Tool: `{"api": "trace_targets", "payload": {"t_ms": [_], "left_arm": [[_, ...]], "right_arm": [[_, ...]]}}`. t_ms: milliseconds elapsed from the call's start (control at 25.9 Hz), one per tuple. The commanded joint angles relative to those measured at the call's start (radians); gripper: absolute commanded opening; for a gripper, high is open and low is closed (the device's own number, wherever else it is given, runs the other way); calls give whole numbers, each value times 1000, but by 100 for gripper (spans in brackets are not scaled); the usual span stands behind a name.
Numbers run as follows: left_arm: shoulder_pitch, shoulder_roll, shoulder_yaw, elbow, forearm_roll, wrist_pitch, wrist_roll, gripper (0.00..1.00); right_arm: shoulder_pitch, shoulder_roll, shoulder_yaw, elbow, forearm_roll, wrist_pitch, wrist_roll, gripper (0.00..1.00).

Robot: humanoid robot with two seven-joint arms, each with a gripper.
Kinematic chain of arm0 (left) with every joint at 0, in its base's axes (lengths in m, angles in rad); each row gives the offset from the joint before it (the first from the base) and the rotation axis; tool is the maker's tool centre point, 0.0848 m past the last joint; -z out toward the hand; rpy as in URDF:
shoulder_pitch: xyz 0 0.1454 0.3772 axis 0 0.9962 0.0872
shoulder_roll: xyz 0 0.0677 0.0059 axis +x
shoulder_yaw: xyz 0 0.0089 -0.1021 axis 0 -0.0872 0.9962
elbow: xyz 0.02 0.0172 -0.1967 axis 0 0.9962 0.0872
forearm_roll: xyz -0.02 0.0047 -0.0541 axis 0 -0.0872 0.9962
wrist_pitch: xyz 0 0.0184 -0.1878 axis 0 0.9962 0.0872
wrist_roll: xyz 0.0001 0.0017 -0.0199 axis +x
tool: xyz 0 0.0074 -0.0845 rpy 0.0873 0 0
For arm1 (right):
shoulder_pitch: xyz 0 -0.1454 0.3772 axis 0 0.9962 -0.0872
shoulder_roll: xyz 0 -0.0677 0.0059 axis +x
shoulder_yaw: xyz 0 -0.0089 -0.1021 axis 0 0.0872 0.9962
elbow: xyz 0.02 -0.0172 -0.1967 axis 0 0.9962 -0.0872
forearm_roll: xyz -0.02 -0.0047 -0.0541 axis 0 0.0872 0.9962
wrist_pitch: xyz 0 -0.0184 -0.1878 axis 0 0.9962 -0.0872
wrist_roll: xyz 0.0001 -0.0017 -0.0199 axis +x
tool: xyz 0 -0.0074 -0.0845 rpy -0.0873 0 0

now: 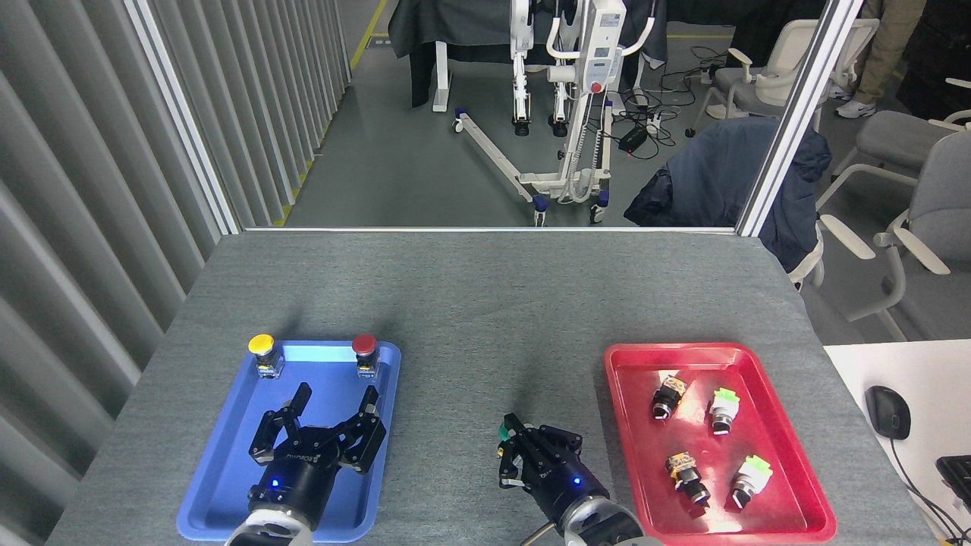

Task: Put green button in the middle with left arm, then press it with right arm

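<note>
The green button (504, 433) stands on the bare grey tabletop (470, 318) between the two trays; only a sliver of its green cap and a bit of its base show. My right gripper (522, 449) sits right on top of it, its black fingers drawn together and covering most of the cap. My left gripper (322, 425) hovers over the blue tray (220, 485), claws spread open and holding nothing, well to the left of the button.
A yellow button (262, 347) and a red button (365, 347) stand at the blue tray's far edge. The red tray (630, 425) on the right holds two lime-topped white switches and two dark ones. A computer mouse (887, 412) lies on a white desk far right.
</note>
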Motion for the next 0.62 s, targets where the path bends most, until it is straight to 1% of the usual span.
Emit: {"api": "trace_targets", "payload": {"t_ms": [0,77,155,193,271,348,425,502,541,580], "left_arm": [[1,1,0,1,-2,29,0,98],[0,3,0,1,-3,29,-3,98],[0,4,0,2,-9,31,-3,98],[0,4,0,7,-9,31,-3,98],[3,7,0,13,-9,31,0,98],[10,6,0,13,-6,23,3,98],[10,6,1,7,-5,18,11,98],[7,9,1,4,-5,15,14,98],[6,9,1,-1,-5,14,14,98],[4,9,1,-1,-5,11,15,98]], "right_arm": [[-3,11,-12,5,-12,1,14,0],[-12,46,-27,-12,-28,10,-20,0],[-22,83,-79,-27,-77,63,-100,0],[-26,100,-90,-30,-94,100,-132,4],[-38,114,-91,-42,-100,155,-154,13],[-46,111,-99,-70,-103,177,-155,27],[-51,100,-104,-84,-103,185,-155,36],[-52,75,-107,-91,-98,205,-154,47],[-52,52,-107,-108,-98,226,-151,62],[-52,19,-107,-138,-97,252,-151,100]]}}
